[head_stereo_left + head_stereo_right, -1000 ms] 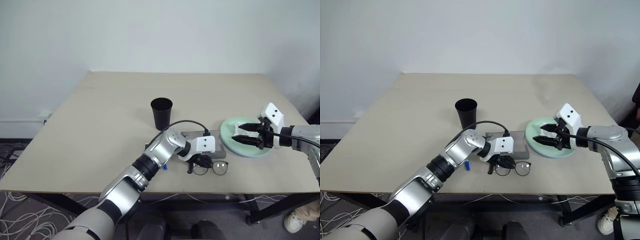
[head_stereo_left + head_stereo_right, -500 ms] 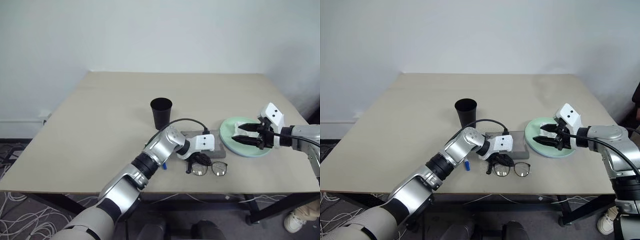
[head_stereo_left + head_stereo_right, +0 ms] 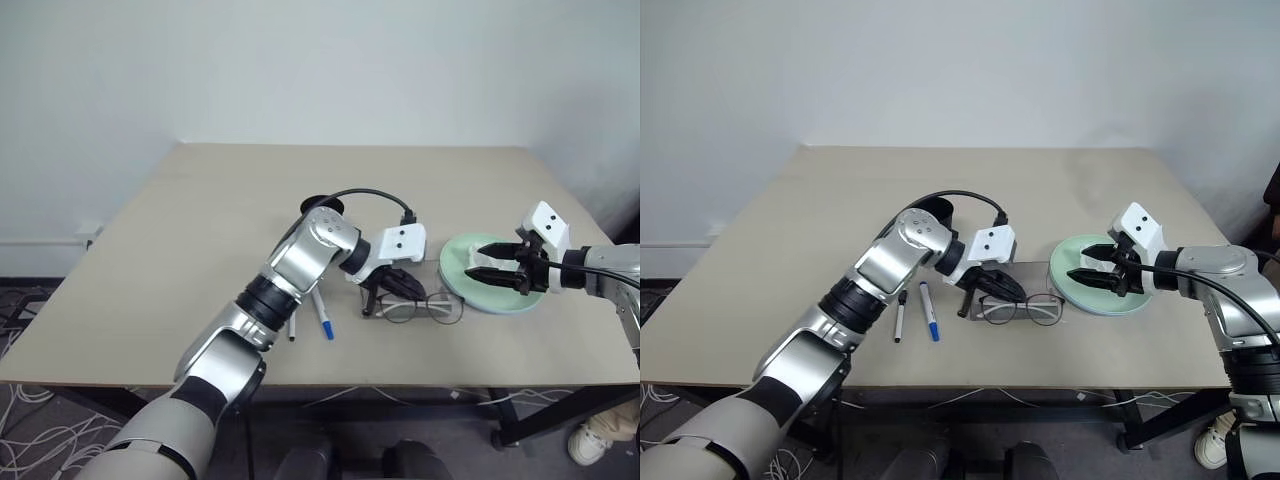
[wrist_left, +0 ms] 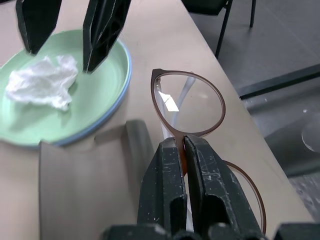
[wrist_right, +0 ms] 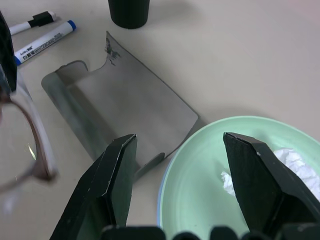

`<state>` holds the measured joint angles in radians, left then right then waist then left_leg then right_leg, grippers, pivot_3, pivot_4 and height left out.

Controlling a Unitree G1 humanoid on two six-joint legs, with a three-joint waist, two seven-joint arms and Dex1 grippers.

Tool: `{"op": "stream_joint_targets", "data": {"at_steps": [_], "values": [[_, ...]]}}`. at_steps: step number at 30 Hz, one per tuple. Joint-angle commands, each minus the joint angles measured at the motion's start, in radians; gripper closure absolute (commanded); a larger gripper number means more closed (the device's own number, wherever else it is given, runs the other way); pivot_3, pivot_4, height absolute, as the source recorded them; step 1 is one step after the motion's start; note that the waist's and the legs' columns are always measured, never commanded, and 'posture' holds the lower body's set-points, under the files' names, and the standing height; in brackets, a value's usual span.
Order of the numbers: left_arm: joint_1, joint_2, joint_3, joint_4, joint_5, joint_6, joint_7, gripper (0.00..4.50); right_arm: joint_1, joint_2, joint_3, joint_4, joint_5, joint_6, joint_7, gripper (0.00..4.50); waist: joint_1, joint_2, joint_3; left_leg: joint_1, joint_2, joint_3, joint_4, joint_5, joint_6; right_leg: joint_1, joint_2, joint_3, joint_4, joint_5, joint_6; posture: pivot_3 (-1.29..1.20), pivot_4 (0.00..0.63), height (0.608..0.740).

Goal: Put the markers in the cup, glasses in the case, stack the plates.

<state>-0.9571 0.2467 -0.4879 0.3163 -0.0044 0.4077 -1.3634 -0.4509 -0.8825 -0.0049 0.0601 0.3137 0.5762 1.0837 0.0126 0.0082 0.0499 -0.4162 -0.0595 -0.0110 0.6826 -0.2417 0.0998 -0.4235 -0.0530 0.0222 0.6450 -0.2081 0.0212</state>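
Pinching the bridge of the glasses [image 4: 187,107] between pressed-together jaws, my left gripper [image 4: 184,150] holds them off the desk [image 3: 200,230], above the near edge of the case [image 5: 127,112]. That grey case lies open and flat, with nothing inside it that I can see. My right gripper [image 5: 182,165] hangs with its jaws spread wide over the pale green plate [image 5: 210,165], gripping nothing. That plate sits stacked on the light blue plate [image 4: 127,75], whose rim peeks out beneath it, and it carries a crumpled white tissue [image 4: 42,82] in its hollow. The stack sits just beside the case, on my right side. Farther out to my left, both markers lie on the desk side by side: the blue-capped marker [image 3: 929,311] and the black-capped marker [image 3: 900,315], neither of them in the cup [image 5: 129,11]. The black cup stands upright beyond the case, partly behind my left arm; I cannot tell what it holds.
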Motion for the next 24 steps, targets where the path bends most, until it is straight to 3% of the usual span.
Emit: {"op": "stream_joint_targets", "data": {"at_steps": [1, 14, 24], "values": [[-0.056, 0.030, 0.024, 0.044, 0.007, -0.073, -0.003, 4.47, -0.032, -0.015, -0.017, -0.009, 0.002, -0.018, 0.011, 1.51, 0.000, 0.000, 0.000, 0.000, 0.000, 0.000, 0.000, 0.000, 0.000, 0.000, 0.000, 0.000, 0.000, 0.000, 0.000, 0.00, 0.000, 0.731], [-0.139, -0.105, 0.038, 0.548, 0.138, -0.410, 0.307, 4.47, -0.043, -0.008, -0.013, -0.021, 0.006, -0.014, 0.034, 1.51, 0.003, 0.000, 0.000, -0.001, -0.001, 0.000, 0.001, 0.000, 0.000, 0.000, 0.000, 0.000, 0.000, 0.000, 0.000, 0.00, 0.000, 0.731], [-0.124, -0.162, 0.057, 0.669, 0.179, -0.533, 0.339, 4.47, -0.024, -0.009, -0.021, -0.041, 0.011, -0.007, 0.027, 1.51, 0.003, 0.000, 0.000, -0.002, -0.001, 0.000, 0.001, 0.000, 0.000, -0.001, 0.000, 0.000, 0.000, 0.000, 0.000, 0.00, 0.000, 0.731]]}}
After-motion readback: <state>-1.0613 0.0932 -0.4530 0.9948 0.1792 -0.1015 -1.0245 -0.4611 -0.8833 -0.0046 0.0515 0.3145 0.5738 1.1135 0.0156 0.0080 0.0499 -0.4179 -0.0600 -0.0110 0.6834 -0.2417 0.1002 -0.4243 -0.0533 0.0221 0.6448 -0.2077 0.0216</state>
